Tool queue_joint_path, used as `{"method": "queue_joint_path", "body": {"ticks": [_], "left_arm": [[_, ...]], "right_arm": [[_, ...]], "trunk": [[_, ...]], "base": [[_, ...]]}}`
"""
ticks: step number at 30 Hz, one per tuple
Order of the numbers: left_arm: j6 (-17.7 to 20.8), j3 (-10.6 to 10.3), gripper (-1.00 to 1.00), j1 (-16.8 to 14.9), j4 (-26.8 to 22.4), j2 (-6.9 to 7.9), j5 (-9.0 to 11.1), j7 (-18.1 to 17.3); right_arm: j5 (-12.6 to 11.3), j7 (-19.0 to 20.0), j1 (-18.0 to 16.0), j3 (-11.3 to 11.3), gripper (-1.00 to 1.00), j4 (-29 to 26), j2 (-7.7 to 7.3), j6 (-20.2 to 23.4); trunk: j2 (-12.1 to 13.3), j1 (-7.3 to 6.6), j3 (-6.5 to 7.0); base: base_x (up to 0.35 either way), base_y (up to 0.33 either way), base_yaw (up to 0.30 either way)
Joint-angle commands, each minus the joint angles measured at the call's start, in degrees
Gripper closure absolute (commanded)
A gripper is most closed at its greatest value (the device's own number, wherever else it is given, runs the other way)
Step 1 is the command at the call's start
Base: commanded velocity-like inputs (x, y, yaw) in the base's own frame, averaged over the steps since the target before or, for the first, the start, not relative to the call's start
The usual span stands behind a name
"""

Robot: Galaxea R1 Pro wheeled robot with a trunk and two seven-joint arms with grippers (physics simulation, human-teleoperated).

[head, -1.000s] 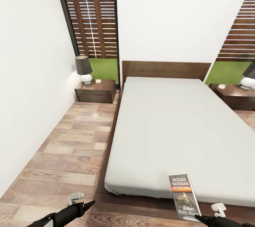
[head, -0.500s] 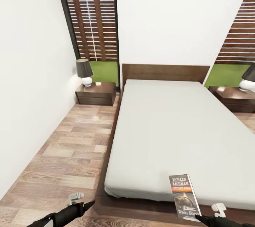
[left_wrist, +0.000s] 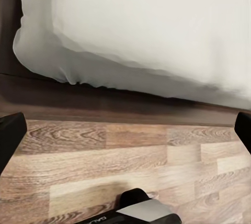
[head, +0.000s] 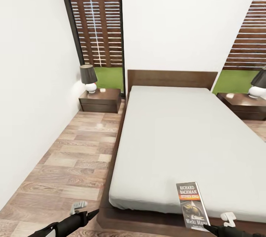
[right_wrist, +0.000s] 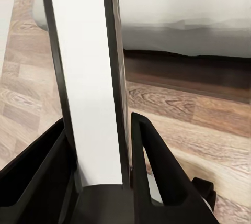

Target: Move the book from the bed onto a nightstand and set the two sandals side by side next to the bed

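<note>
From the head view, the thin dark paperback book [head: 192, 204] with white lettering and an orange band stands upright in the right tool [head: 207, 226] at the foot of the low bed [head: 173, 130] with its light grey mattress, well apart from the two dark brown two-drawer nightstands [head: 100, 100]; the carry is long, so the book could slip out. In the left wrist view the left tool [left_wrist: 125, 130] is spread wide and empty over the wood-plank floor [left_wrist: 104, 150] beside the bed's dark frame. In the right wrist view the black fingers [right_wrist: 151, 166] clamp the book's pale edge, its cover turned away and its top cut off, so how deep the hold goes is hard to judge.
</note>
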Motion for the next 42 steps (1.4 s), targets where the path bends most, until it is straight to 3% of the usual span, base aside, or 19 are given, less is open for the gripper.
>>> {"method": "queue_joint_path", "body": {"ticks": [1, 42], "left_arm": [[-0.5, 0.3, -1.00, 0.0, 0.0, 0.02, -0.6, -0.1], [-0.5, 0.3, -1.00, 0.0, 0.0, 0.02, -0.6, -0.1]], "right_arm": [[-0.6, 0.1, 0.0, 0.3, 1.00, 0.0, -0.05, 0.3], [-0.6, 0.2, 0.0, 0.3, 1.00, 0.0, -0.05, 0.3]], "trunk": [[-0.1, 0.01, 0.02], [-0.1, 0.01, 3.82]], "base": [[0.000, 0.000, 0.000], [0.000, 0.000, 0.000]]}}
